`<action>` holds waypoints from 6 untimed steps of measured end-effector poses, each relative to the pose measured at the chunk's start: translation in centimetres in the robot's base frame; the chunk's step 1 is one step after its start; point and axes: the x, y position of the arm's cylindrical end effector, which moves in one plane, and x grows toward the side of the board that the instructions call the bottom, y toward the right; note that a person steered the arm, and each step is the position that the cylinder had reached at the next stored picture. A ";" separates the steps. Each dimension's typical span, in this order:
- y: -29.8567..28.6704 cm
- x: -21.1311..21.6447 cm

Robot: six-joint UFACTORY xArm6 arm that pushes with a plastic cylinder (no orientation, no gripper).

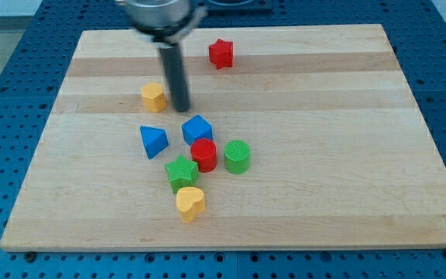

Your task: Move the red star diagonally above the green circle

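Note:
The red star [221, 53] lies near the view's top, a little right of the middle. The green circle [237, 156] stands lower, in the cluster at the board's middle. My tip [181, 109] is at the end of the dark rod, just right of the yellow hexagon [153, 97] and just above the blue cube [197, 129]. The tip is left of and below the red star, apart from it.
A red cylinder [204, 154] stands just left of the green circle. A blue triangle [152, 141] lies left of the blue cube. A green star [181, 173] and a yellow heart [190, 202] lie below. The wooden board [347, 155] sits on a blue pegboard.

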 end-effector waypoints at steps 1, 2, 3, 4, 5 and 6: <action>9.0 -2.5; 9.5 -9.7; 5.2 -15.3; -0.4 -13.0; -2.4 -7.3; 2.8 -8.6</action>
